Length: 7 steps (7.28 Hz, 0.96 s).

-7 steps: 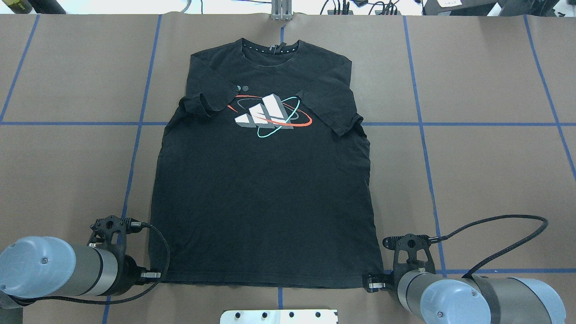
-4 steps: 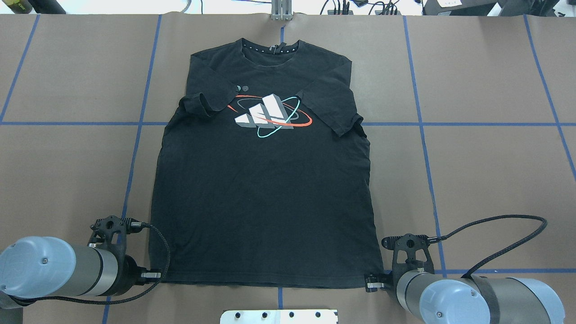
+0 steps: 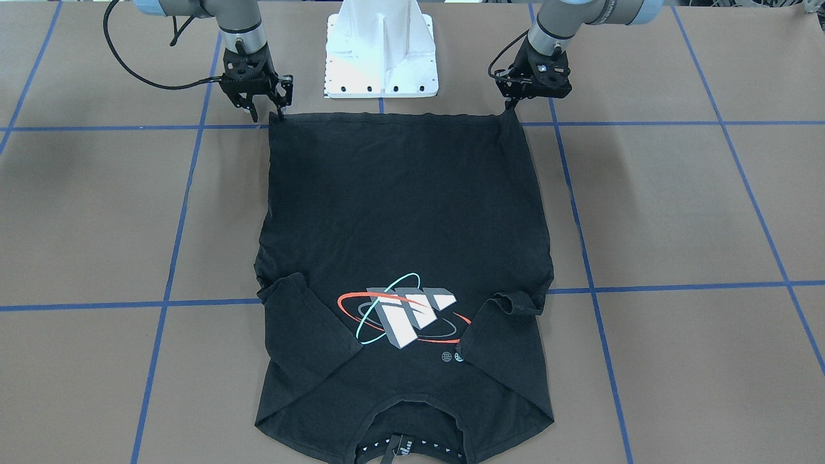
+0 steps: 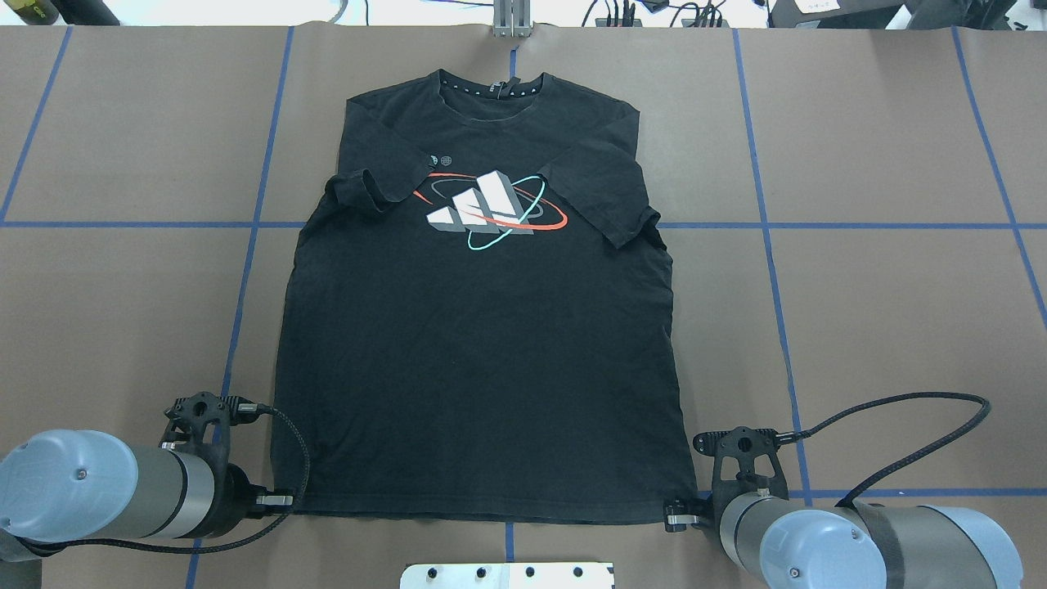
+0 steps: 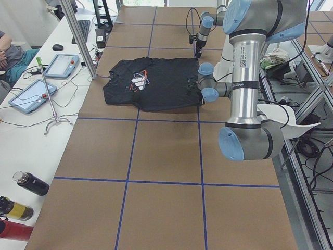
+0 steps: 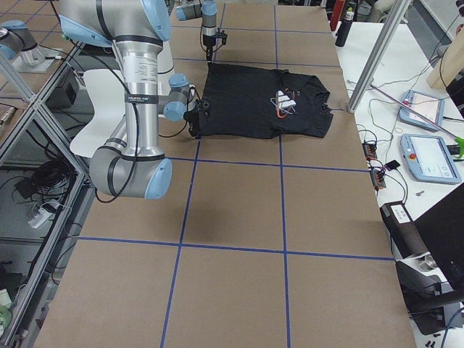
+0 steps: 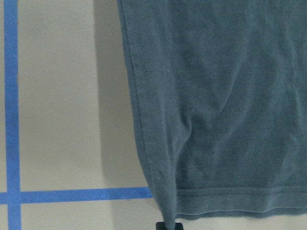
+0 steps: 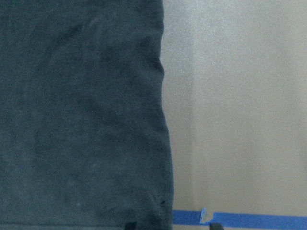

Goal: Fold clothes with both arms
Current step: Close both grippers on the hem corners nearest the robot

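The black T-shirt (image 4: 483,368) lies flat on the brown table, neck away from me, with both sleeves folded in over the red, teal and white logo (image 4: 491,211). My left gripper (image 4: 285,499) is at the hem's left corner. In the left wrist view it (image 7: 169,225) is shut on that corner of the shirt (image 7: 230,96), and the fabric puckers toward it. My right gripper (image 3: 265,115) sits at the other hem corner. Its fingertips (image 8: 216,225) stand apart and open, with the shirt's edge (image 8: 165,201) between them.
The white pedestal base (image 3: 380,51) stands just behind the hem, between the arms. Blue tape lines (image 4: 769,245) cross the table. A metal post (image 4: 511,20) rises beyond the collar. A side table with tablets (image 5: 31,94) and a seated person (image 5: 10,52) lies beyond the far edge.
The right gripper has closed partway at the hem corner. The shirt and the left arm look unchanged.
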Available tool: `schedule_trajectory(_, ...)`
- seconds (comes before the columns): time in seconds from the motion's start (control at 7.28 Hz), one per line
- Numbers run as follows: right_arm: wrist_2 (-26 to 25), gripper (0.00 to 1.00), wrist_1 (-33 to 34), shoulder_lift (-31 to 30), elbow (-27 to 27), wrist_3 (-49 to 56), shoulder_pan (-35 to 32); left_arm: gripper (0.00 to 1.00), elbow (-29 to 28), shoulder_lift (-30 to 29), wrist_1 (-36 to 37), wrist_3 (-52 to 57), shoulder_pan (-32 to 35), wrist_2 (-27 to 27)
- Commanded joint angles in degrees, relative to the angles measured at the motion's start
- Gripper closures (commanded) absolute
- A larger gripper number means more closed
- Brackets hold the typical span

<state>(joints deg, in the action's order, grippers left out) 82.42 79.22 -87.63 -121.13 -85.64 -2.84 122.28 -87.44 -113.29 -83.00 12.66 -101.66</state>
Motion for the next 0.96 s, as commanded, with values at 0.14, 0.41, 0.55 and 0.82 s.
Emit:
schedule_trajectory(0.14,-0.07,0.59,0.24,0.01,0.02,-0.58,0.20,1.00,0.15,-0.01,0.00,0.04,0.00,-0.03)
schedule_trajectory(0.41,-1.12,0.59,0.24,0.09,0.11,-0.67,0.47,1.00,0.58,-0.01,0.00,-0.05,0.00,-0.03)
schedule_trajectory(0.55,-1.21,0.61,0.24,0.18,0.11,-0.67,0.47,1.00,0.94,-0.01,0.00,0.03,0.00,-0.03)
schedule_trajectory(0.82,-1.21,0.66,0.24,0.36,0.11,-0.93,0.73,1.00,1.03,-0.01,0.00,0.04,0.00,-0.03)
